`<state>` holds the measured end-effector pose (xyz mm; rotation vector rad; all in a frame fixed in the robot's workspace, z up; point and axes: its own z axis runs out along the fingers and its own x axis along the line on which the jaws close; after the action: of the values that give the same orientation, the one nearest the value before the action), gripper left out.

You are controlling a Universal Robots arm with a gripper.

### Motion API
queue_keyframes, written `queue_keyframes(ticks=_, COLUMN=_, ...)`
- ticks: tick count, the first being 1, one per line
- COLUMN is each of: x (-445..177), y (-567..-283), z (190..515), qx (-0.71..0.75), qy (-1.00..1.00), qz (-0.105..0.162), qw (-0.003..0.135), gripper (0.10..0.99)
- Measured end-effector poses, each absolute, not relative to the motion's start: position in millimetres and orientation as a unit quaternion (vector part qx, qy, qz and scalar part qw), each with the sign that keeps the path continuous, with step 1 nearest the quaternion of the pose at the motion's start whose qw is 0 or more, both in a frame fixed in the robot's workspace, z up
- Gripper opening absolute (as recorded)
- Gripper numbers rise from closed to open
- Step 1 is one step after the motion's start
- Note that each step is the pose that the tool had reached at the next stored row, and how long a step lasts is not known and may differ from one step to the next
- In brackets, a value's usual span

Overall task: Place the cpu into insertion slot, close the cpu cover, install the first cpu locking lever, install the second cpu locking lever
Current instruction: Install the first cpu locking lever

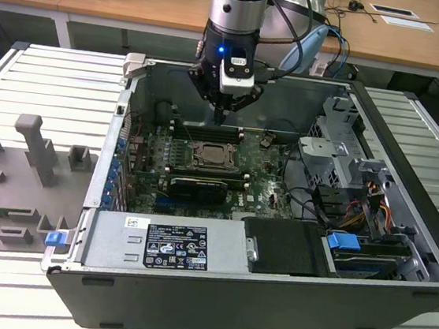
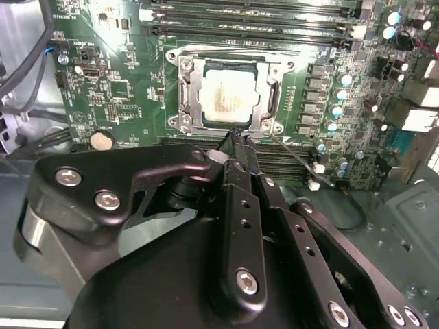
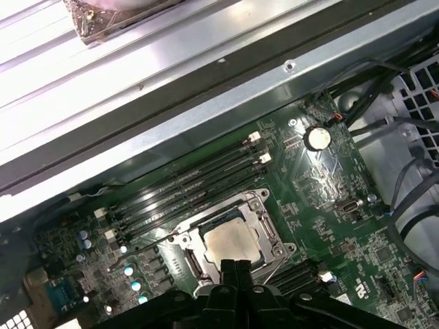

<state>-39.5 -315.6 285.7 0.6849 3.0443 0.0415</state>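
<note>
Overall, a pale slatted metal table (image 1: 39, 72) carries a large dark grey open computer case (image 1: 266, 313) that spans the middle and the exterior view's right. A silver and black robot arm (image 1: 237, 8) comes down from the upper middle of that view into the case. Under it lies a green motherboard (image 1: 262, 177) at the centre of the frame. The black gripper (image 1: 221, 119) hangs just above the board, and its jaws are pressed together with nothing between them. In both wrist views the gripper's tip (image 2: 236, 137) (image 3: 233, 264) sits at the edge of the socket.

The thin silvery metal cpu cover (image 2: 192, 103) lies flat on the socket and frames the small square silvery-grey cpu (image 2: 229, 98) (image 3: 230, 243), which sits in the slot. A thin wire locking lever (image 2: 302, 159) angles away from the socket's corner, beside the gripper's tip.
</note>
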Motion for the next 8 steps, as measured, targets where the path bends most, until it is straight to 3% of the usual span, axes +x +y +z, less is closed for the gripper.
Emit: queue_keyframes(ticks=8, x=-39.5, y=-315.6, z=285.7, qx=0.18, qy=0.984, qz=0.014, qw=0.01, gripper=0.106)
